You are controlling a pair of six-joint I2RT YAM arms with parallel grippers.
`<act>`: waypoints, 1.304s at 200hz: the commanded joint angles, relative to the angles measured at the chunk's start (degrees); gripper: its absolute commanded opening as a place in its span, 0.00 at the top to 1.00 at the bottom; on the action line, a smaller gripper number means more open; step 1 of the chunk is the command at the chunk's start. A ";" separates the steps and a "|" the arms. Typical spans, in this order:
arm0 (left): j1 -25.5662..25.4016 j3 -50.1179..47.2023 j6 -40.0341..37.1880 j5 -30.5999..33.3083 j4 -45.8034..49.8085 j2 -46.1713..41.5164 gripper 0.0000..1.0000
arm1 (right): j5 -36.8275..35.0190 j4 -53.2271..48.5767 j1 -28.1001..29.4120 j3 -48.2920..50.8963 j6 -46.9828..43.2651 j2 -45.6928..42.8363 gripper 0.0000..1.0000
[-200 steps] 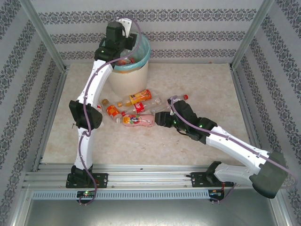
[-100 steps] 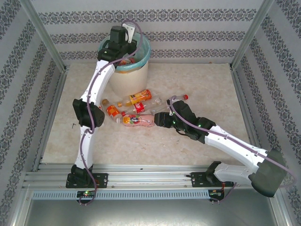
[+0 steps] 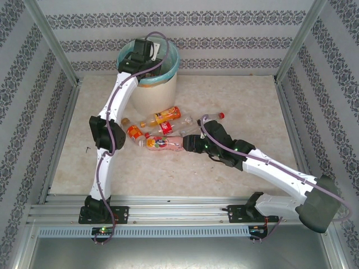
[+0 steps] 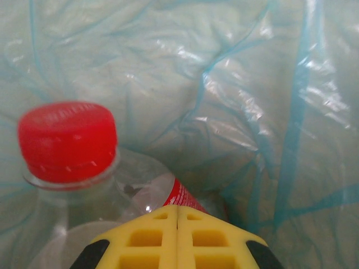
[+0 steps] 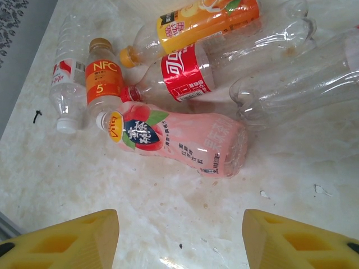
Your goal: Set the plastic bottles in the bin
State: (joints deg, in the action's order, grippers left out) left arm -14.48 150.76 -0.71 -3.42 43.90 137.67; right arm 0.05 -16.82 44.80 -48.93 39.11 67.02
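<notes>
Inside the bin (image 3: pixel 154 92), whose cream plastic wall looks smooth and matt, the teal liner (image 4: pixel 235 84) is thin, crinkled, glossy film. The red-capped bottle (image 4: pixel 67 143) against it is clear shiny plastic with a duller, ridged cap. The left tool (image 4: pixel 178 210) and right tool (image 5: pixel 182 238) are matt yellow moulded material with waffle-like recesses. In front of the bin, the table (image 5: pixel 291 185) is smooth, faintly sheened and marbled, and the pink bottle (image 5: pixel 179 143) is glossy plastic with a slick printed label.
</notes>
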 commanded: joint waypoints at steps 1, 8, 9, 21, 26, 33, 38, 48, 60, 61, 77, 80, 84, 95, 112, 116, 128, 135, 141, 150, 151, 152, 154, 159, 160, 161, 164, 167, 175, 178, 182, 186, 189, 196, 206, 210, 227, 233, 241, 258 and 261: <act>1.34 1.39 2.52 0.34 5.17 0.67 0.97 | 0.56 1.69 0.58 0.41 0.72 0.49 0.39; 1.58 1.34 2.94 0.35 5.53 0.77 0.97 | 0.62 1.64 0.56 0.41 0.70 0.56 0.39; 1.61 1.31 3.01 0.35 5.56 0.81 0.97 | 0.59 1.67 0.56 0.41 0.70 0.56 0.39; 2.07 1.20 3.73 -0.09 6.17 1.09 0.97 | 0.64 1.70 0.63 0.41 0.72 0.74 0.39; 2.14 1.20 4.00 -0.50 6.43 1.26 0.97 | 0.53 1.63 0.61 0.41 0.63 0.67 0.39; 2.29 1.21 4.22 -1.08 6.68 1.45 0.98 | 0.51 1.64 0.57 0.41 0.55 0.67 0.39; 2.38 1.20 4.31 -1.57 6.85 1.62 0.99 | 0.39 1.53 0.56 0.41 0.60 0.65 0.39; 2.37 1.26 4.50 -2.47 6.84 1.64 0.99 | 0.39 1.65 0.64 0.37 0.54 0.67 0.39; 2.42 1.59 4.76 -3.30 6.51 1.56 0.99 | 0.40 1.59 0.58 0.19 0.40 0.78 0.39; 2.43 1.66 4.76 -3.41 6.49 1.51 0.99 | 0.39 1.56 0.61 0.17 0.46 0.81 0.39; 2.44 2.26 5.43 -4.91 4.57 0.28 0.98 | 0.49 1.54 0.60 -0.11 0.35 0.96 0.39; 2.38 2.26 5.64 -5.14 4.03 -0.14 0.98 | 0.53 1.57 0.62 -0.19 0.27 1.02 0.39; 2.41 2.26 5.98 -5.47 3.19 -0.71 0.97 | 0.51 1.53 0.60 -0.24 0.33 1.00 0.39; 2.42 2.37 7.16 -6.00 0.89 -2.70 0.95 | 0.56 1.49 0.65 -0.59 0.13 1.17 0.39; 2.41 2.44 9.45 -6.18 -2.57 -6.27 0.87 | 0.47 1.22 0.64 -0.99 0.00 1.27 0.39; 2.43 2.41 9.94 -6.37 -3.30 -7.14 0.86 | 0.39 1.22 0.69 -1.04 0.00 1.27 0.39; 2.36 2.44 11.28 -6.61 -5.27 -9.73 0.85 | 0.30 1.18 0.66 -1.17 0.00 1.27 0.39; 2.34 2.29 11.89 -6.60 -6.10 -11.19 0.84 | 0.32 1.17 0.65 -1.17 0.00 1.40 0.38; 2.34 2.05 12.27 -6.69 -6.67 -12.37 0.84 | 0.34 1.15 0.67 -1.17 0.00 1.40 0.38; 2.34 1.78 12.57 -6.93 -6.98 -14.28 0.84 | 0.29 1.05 0.65 -1.26 -0.07 1.32 0.38; 2.30 1.75 12.57 -6.94 -7.03 -14.45 0.84 | 0.29 1.07 0.64 -1.26 -0.04 1.29 0.38; 2.33 1.70 12.62 -6.99 -7.09 -14.62 0.84 | 0.29 1.08 0.64 -1.26 -0.06 1.28 0.38; 2.30 1.48 12.65 -6.98 -7.12 -14.97 0.84 | 0.27 1.02 0.64 -1.24 -0.08 1.27 0.38; 2.28 0.98 12.64 -7.13 -7.28 -16.09 0.84 | 0.20 1.04 0.69 -1.17 0.00 1.26 0.38; 2.27 0.83 12.65 -7.17 -7.31 -16.28 0.84 | 0.25 1.06 0.67 -1.17 0.00 1.26 0.38; 2.27 0.67 12.66 -7.19 -7.37 -16.46 0.83 | 0.19 1.08 0.70 -1.17 0.04 1.26 0.38; 2.25 0.21 12.66 -7.42 -7.48 -17.10 0.84 | 0.17 1.10 0.65 -1.13 0.00 1.27 0.38; 2.22 -0.30 12.59 -7.56 -7.58 -17.74 0.83 | 0.17 1.13 0.64 -1.09 0.00 1.27 0.38; 2.13 -1.83 12.48 -8.13 -7.86 -19.44 0.83 | 0.13 1.26 0.73 -1.08 0.00 1.39 0.39; 2.10 -2.54 12.49 -8.28 -7.95 -20.07 0.83 | 0.13 1.32 0.74 -1.08 0.00 1.41 0.38; 2.12 -3.51 12.41 -8.56 -8.03 -20.85 0.82 | 0.17 1.35 0.67 -1.08 -0.08 1.45 0.39; 2.13 -4.53 12.33 -8.95 -8.19 -21.80 0.81 | 0.13 1.33 0.69 -1.08 -0.16 1.47 0.38; 2.08 -5.39 12.31 -9.13 -8.36 -22.46 0.81 | 0.05 1.39 0.65 -1.13 -0.17 1.54 0.38; 1.99 -7.69 12.15 -9.42 -8.82 -24.23 0.81 | -0.05 1.37 0.69 -1.25 -0.32 1.66 0.38; 1.71 -11.67 11.99 -9.76 -9.65 -26.95 0.80 | -0.11 1.30 0.65 -1.59 -0.73 1.94 0.38; 1.59 -13.53 11.97 -9.95 -10.09 -28.23 0.80 | -0.15 1.19 0.65 -1.81 -0.90 2.06 0.38; 1.22 -25.02 12.17 -10.38 -15.17 -35.24 0.78 | -0.76 0.87 0.65 -2.91 -1.97 2.56 0.38; 1.00 -29.87 12.30 -10.54 -17.98 -38.39 0.78 | -1.12 0.74 0.64 -3.37 -2.46 2.78 0.38; 0.75 -36.64 12.28 -10.62 -21.99 -42.63 0.77 | -1.45 0.36 0.65 -4.05 -3.18 3.00 0.38; 0.09 -49.29 12.23 -9.94 -28.37 -50.91 0.74 | -2.32 -0.12 0.61 -5.27 -4.77 3.53 0.38; -0.07 -50.81 12.16 -9.86 -29.01 -52.31 0.74 | -2.41 -0.22 0.55 -5.44 -5.11 3.59 0.38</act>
State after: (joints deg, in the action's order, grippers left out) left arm -13.19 112.42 10.83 -12.86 25.28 94.00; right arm -0.30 -16.49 44.80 -51.24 37.26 70.04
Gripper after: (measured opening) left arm 0.251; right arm 0.619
